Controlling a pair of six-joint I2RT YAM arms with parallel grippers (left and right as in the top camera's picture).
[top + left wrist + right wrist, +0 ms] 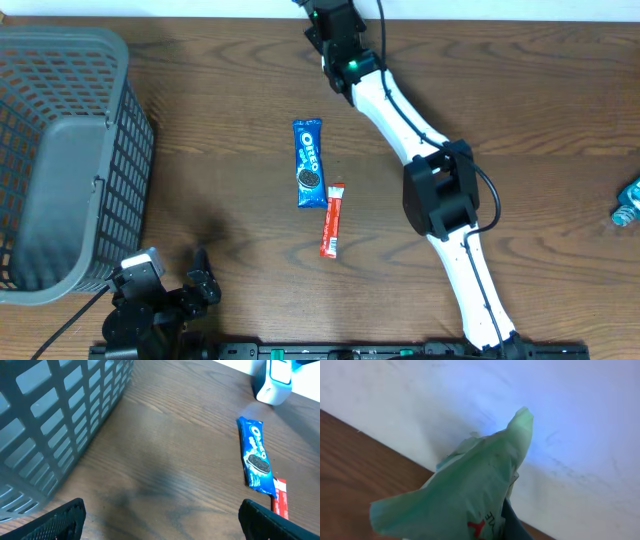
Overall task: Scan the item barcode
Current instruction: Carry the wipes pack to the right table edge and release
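Observation:
A crumpled green packet (pixel 470 485) with red and black print fills the right wrist view, held up in front of a white wall. My right gripper (pixel 492 530) is shut on it, its fingers almost hidden behind the wrapper. No barcode shows on the packet. From overhead the right gripper (pixel 325 22) is at the table's far edge, arm stretched out. My left gripper (pixel 175 272) is held well above the table at the front left. Its jaws stand wide open with nothing between them, over bare wood (pixel 162 520).
A blue Oreo pack (pixel 309 163) (pixel 254 455) and a red stick packet (pixel 333 222) (pixel 280 499) lie mid-table. A grey basket (pixel 60 160) (pixel 55 415) stands at the left. A blue item (pixel 630 203) lies at the right edge.

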